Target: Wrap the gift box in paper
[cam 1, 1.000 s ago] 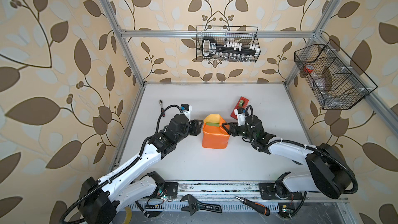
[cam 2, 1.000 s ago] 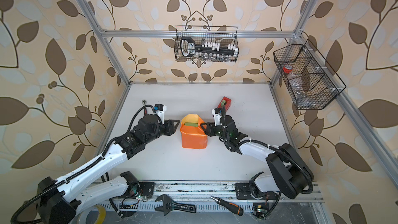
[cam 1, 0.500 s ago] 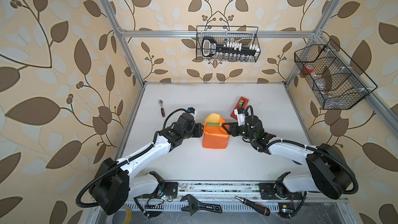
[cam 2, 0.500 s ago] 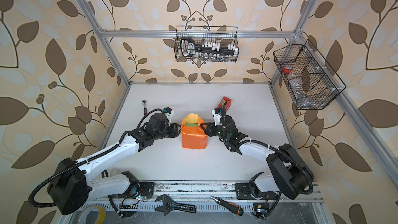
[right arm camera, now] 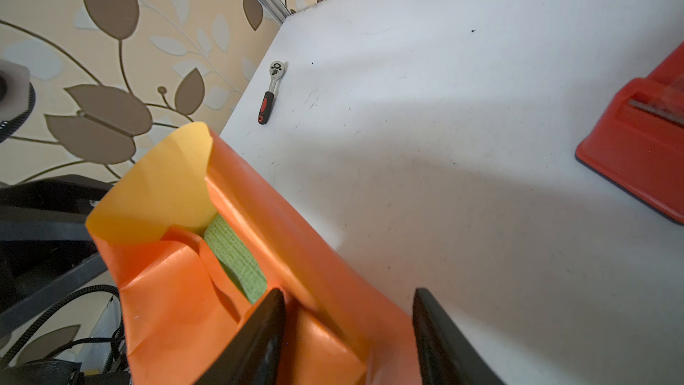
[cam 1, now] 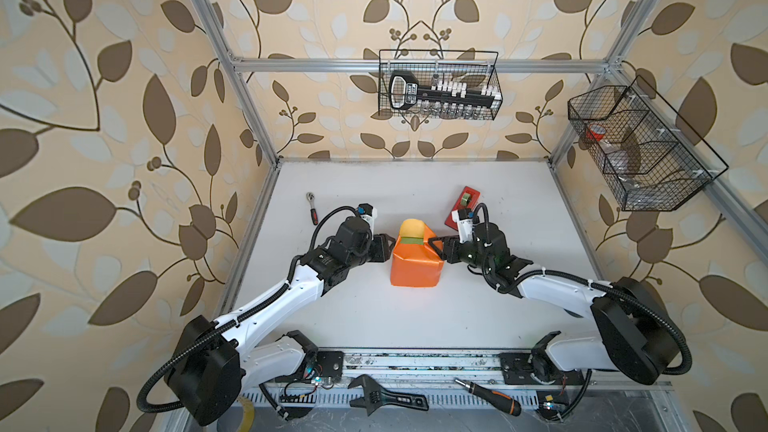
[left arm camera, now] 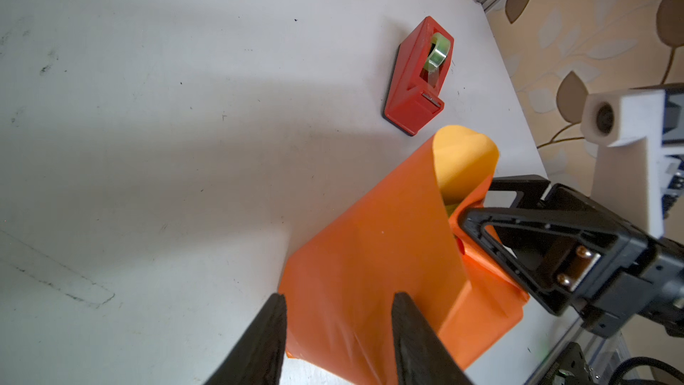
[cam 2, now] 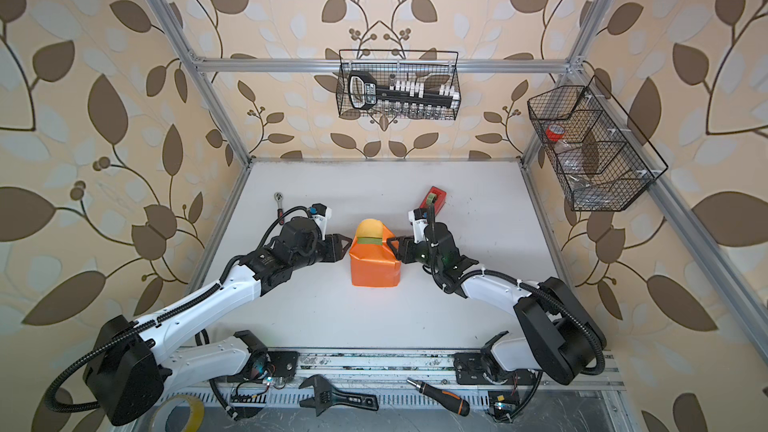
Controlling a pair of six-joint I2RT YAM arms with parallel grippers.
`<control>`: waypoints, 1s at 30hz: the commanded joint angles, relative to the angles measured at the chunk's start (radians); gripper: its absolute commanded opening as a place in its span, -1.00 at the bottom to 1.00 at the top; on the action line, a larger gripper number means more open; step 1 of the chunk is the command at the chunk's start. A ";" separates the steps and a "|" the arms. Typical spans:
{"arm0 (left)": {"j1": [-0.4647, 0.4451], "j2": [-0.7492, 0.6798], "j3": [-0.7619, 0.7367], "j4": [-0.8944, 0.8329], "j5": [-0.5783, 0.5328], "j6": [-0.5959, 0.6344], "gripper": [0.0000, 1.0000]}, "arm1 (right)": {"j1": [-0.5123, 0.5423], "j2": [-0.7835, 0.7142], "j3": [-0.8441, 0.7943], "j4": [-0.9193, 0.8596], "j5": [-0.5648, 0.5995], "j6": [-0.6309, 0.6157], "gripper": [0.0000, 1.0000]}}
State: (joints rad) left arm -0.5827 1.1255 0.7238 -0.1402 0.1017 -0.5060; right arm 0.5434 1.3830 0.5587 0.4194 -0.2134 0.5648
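Observation:
The paper point(cam 1: 413, 268) point(cam 2: 374, 268), glossy orange outside and yellow inside, is folded up around the gift box at mid-table. Only a green strip of the gift box point(cam 1: 413, 241) point(cam 2: 371, 241) point(right arm camera: 237, 257) shows at the open far end, under a raised yellow flap. My left gripper point(cam 1: 388, 245) point(left arm camera: 338, 298) is open, its fingers against the left side of the paper point(left arm camera: 370, 253). My right gripper point(cam 1: 436, 245) point(right arm camera: 348, 292) is open at the right side, straddling a fold of the paper point(right arm camera: 166, 290).
A red tape dispenser point(cam 1: 463, 205) point(left arm camera: 418, 75) stands behind the right gripper. A ratchet point(cam 1: 311, 207) point(right arm camera: 270, 92) lies at the far left. Wire baskets hang on the back wall point(cam 1: 438, 85) and right wall point(cam 1: 640, 147). A wrench point(cam 1: 386, 398) and screwdriver point(cam 1: 486, 396) lie on the front rail.
The left arm has dropped lower and stretched flatter along the table, uncovering the ratchet, with its gripper staying at the paper's left side. The right arm has barely moved.

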 commanded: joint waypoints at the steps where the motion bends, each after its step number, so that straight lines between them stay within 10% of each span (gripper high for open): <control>1: -0.013 0.005 -0.002 0.038 0.037 -0.005 -0.07 | 0.003 0.022 -0.038 -0.153 0.036 -0.024 0.12; 30: 0.000 0.179 0.002 0.143 0.073 0.147 0.17 | 0.006 -0.003 -0.035 -0.155 0.006 -0.069 0.12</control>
State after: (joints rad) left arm -0.5884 1.2858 0.7269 -0.0074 0.1581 -0.4194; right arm 0.5476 1.3682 0.5587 0.3962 -0.2119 0.5385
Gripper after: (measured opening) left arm 0.580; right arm 0.558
